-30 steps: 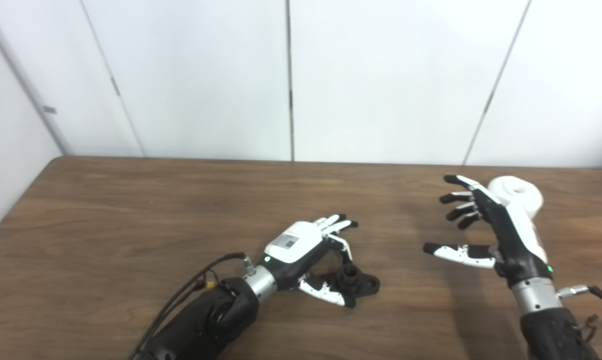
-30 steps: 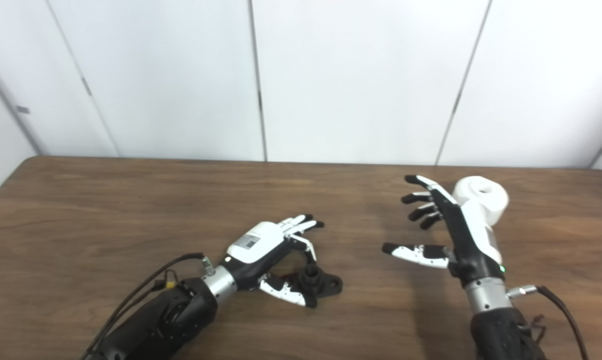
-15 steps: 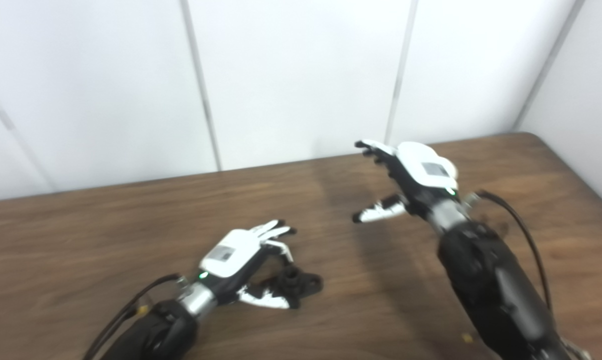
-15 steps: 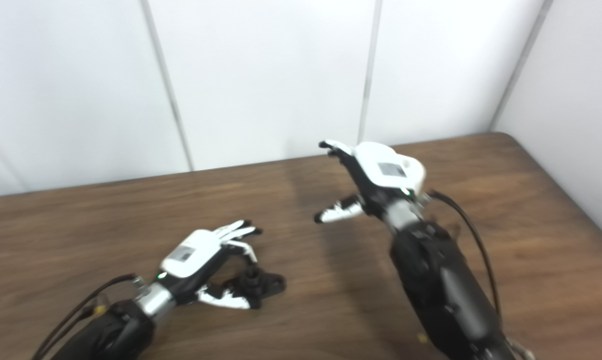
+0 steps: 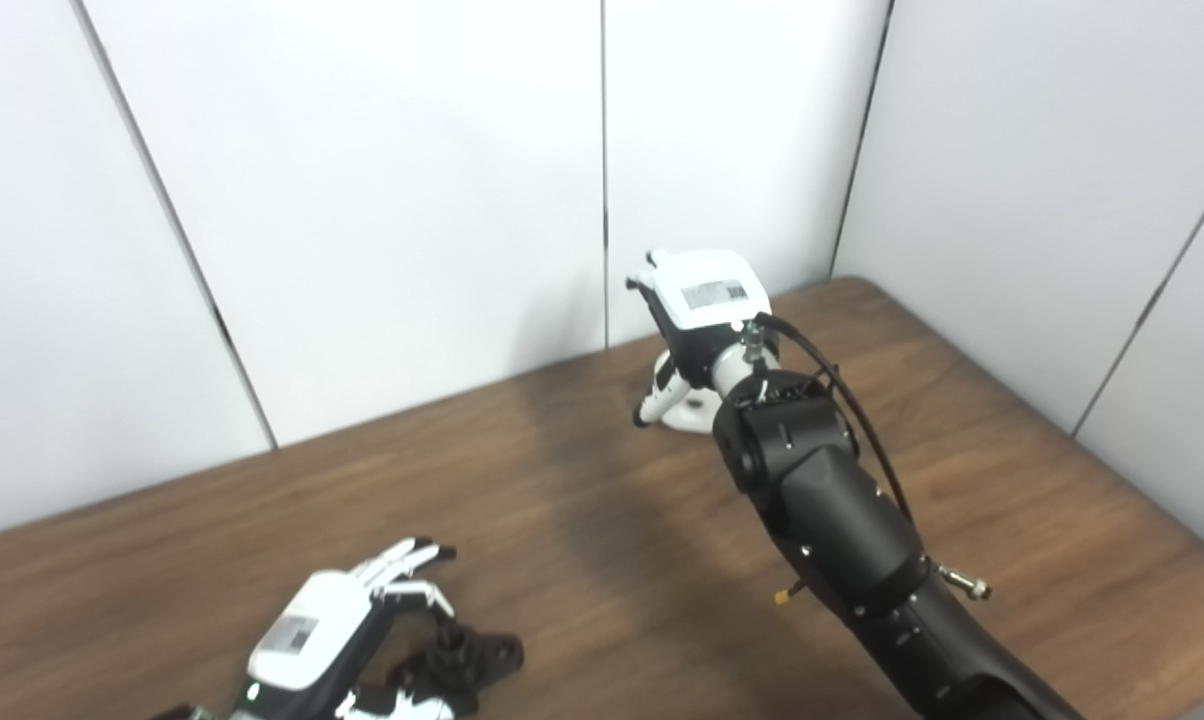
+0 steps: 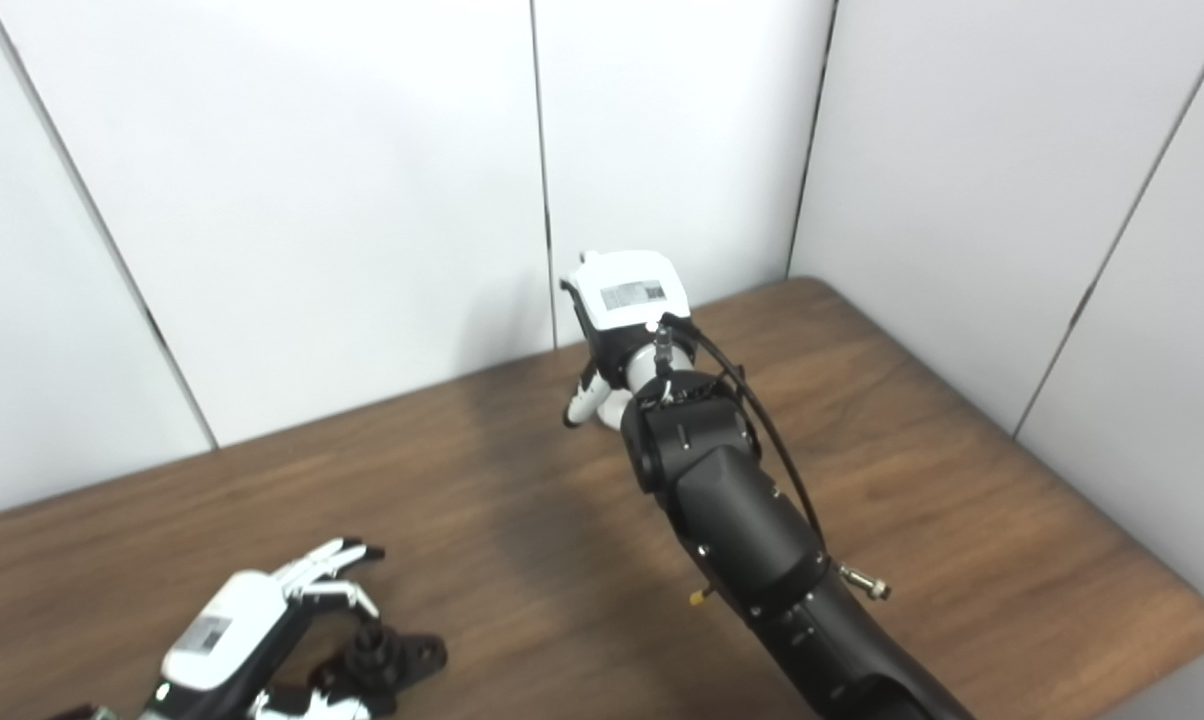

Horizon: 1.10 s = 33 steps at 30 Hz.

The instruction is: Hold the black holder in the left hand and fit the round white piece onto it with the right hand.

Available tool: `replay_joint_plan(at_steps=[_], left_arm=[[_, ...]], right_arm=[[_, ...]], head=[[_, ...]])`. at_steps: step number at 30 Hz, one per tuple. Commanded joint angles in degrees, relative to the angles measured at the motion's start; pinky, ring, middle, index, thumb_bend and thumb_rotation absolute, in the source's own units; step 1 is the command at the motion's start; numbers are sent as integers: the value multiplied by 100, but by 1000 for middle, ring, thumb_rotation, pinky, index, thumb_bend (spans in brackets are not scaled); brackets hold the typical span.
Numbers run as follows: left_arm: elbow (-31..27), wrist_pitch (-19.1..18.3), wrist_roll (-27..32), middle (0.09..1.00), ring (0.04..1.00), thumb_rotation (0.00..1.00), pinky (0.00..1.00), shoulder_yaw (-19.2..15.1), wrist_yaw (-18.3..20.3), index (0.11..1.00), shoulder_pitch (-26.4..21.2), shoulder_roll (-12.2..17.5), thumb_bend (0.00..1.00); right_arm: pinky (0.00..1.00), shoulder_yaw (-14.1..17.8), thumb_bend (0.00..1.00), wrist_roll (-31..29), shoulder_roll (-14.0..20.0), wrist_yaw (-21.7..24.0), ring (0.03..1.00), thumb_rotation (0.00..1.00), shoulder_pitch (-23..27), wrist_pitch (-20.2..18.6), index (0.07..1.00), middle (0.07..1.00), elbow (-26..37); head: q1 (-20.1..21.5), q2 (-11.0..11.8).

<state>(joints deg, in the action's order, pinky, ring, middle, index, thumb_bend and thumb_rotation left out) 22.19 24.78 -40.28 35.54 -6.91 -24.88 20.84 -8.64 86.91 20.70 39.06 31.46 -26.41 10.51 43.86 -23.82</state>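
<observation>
Black holder (image 5: 467,655) on table (image 5: 582,520) under loosely cupped left robot hand (image 5: 337,640); right robot hand (image 5: 702,305) grip unclear.

A brown wood-grain counter (image 5: 582,520) fills the lower half of the frame, its far edge meeting white wall panels and its right corner showing at lower right. The black holder (image 6: 397,655) lies on it at lower left. Near the far edge, at upper centre, a round white piece (image 5: 697,412) rests on the wood, mostly hidden.
</observation>
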Motion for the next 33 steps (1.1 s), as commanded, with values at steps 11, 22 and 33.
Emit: replay_joint_plan(at_steps=[11, 22, 33], left_arm=[[787, 116, -471, 880, 925, 64, 857, 181, 132, 484, 292, 423, 524], [624, -31, -371, 903, 944, 64, 896, 153, 426, 485, 304, 482, 524], [768, 134, -398, 883, 963, 63, 986, 123, 201, 485, 298, 484, 524]], right_arm=[[972, 241, 994, -167, 524, 972, 1000, 336, 730, 35, 976, 1000, -705], [994, 69, 1000, -635, 806, 1327, 1000, 351, 785, 103, 957, 1000, -1255], [950, -115, 988, -1075, 876, 508, 982, 304, 647, 63, 884, 980, -1516]], head=[[39, 59], [24, 29], [12, -6]])
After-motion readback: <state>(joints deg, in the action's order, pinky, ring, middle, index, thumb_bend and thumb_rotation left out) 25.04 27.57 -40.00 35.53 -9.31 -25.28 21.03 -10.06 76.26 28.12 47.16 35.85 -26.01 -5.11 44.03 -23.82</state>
